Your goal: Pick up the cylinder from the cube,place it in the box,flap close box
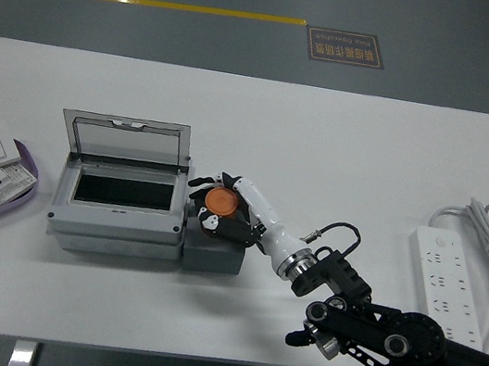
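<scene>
An orange cylinder (219,201) stands on a grey cube (215,251) just right of the box. The grey box (116,218) sits left of centre with its clear lid (125,140) flipped up and back, and its dark inside shows. My right hand (220,207) reaches in from the lower right and its black and white fingers are closed around the cylinder, which still looks to rest on the cube's top. My left arm is not in view.
A purple tray (19,192) with white parts lies at the left edge. A white power strip (443,277) with a coiled cable lies at the right. My right forearm (387,339) crosses the near right of the table.
</scene>
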{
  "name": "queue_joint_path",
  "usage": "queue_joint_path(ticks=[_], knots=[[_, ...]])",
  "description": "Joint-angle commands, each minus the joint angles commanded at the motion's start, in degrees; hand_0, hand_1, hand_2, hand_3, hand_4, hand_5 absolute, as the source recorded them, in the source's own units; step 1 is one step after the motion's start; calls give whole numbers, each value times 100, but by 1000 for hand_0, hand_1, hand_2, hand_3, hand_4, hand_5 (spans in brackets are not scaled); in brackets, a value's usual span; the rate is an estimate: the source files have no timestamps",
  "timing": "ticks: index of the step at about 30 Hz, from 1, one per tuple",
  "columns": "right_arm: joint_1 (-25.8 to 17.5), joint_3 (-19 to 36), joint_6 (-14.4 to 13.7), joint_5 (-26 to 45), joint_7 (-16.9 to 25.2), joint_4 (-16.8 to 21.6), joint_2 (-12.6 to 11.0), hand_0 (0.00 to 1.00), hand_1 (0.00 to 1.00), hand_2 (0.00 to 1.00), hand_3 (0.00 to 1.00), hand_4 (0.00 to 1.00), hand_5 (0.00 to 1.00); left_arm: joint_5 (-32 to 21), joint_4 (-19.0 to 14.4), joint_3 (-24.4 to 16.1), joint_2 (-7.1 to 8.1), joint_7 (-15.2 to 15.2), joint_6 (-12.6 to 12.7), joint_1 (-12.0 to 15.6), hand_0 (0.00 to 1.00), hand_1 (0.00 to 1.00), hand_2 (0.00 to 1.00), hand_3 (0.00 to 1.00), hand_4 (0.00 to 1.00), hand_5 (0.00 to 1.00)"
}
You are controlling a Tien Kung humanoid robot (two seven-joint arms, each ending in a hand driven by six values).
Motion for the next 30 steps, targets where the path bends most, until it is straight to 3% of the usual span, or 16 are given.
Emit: queue_joint_path(ticks=[7, 8, 13, 14, 16, 20, 25, 26, 30], knots=[[-22, 24, -109, -48, 21, 31, 1, 621, 578, 531, 535, 2, 2, 3, -1, -16, 1, -9, 1, 2, 602, 625, 616, 635, 708, 228], [-29, 36, -149, -58, 45, 42, 1, 508, 535, 486, 449, 2, 2, 1, -1, -15, 1, -11, 2, 3, 603, 625, 616, 635, 708, 228], [-71, 182, -361, -110, 172, 147, 1, 508, 535, 486, 449, 2, 2, -13, 1, -11, -3, -20, 6, 8, 603, 625, 616, 635, 708, 228], [-78, 228, -412, -143, 178, 191, 1, 495, 515, 471, 387, 2, 2, -18, 1, -9, -4, -22, 7, 10, 602, 625, 616, 634, 708, 230], [-78, 326, -544, -298, 122, 351, -2, 495, 515, 471, 387, 2, 2, -30, 2, 1, -6, -24, 9, 15, 602, 625, 616, 634, 708, 230], [-8, 426, -779, -655, -84, 724, 28, 513, 513, 468, 369, 2, 2, -49, 4, 16, -7, -28, 12, 24, 602, 625, 616, 635, 709, 233], [255, 392, -944, -1093, -525, 1097, 231, 513, 513, 468, 369, 2, 2, -72, 6, 39, -12, -30, 15, 38, 602, 625, 616, 635, 709, 233], [351, 354, -944, -1207, -650, 1130, 298, 355, 398, 434, 336, 2, 2, -83, 7, 53, -11, -29, 16, 40, 602, 625, 616, 635, 710, 234], [719, 180, -944, -1608, -1151, 1157, 567, 355, 398, 434, 336, 2, 2, -125, 12, 110, 1, -25, 20, 47, 602, 625, 616, 635, 710, 234]])
